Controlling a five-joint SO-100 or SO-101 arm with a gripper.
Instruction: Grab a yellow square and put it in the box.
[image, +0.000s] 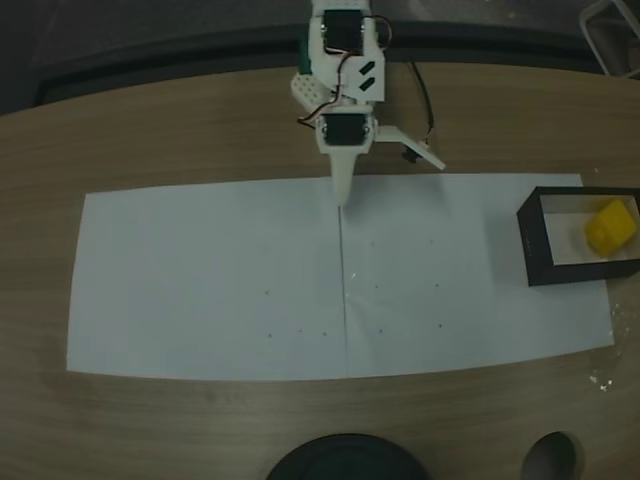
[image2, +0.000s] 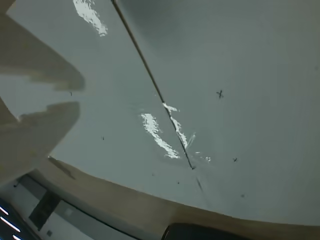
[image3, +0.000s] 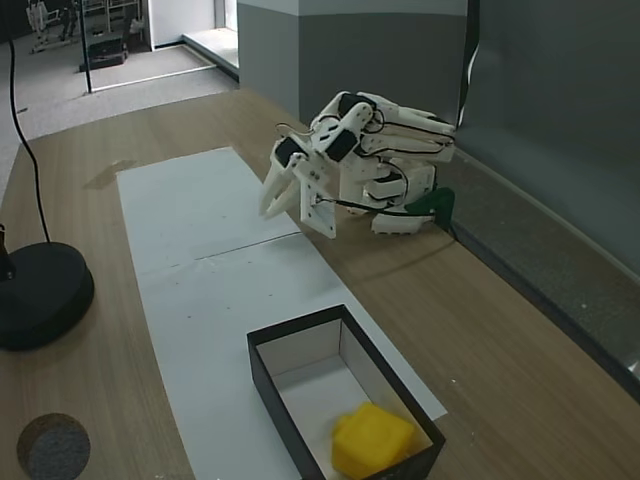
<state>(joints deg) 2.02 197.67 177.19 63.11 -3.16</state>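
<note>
Already boxed: square (image3: 372, 438) sits inside box (image3: 262, 363) near the desk's (image: 200, 130) right edge in a fixed view. Claw (image: 342, 197) pressed together, empty, over paper (image: 200, 280) by the far edge.

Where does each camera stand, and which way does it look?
A fixed view: above, looking down on the white paper; the folded arm and gripper enter from the top.
Wrist view: on the arm, facing the paper seam; fingers at left.
A fixed view: raised at the box end, facing the arm.
Both fixed views share the yellow square inside the box.
</note>
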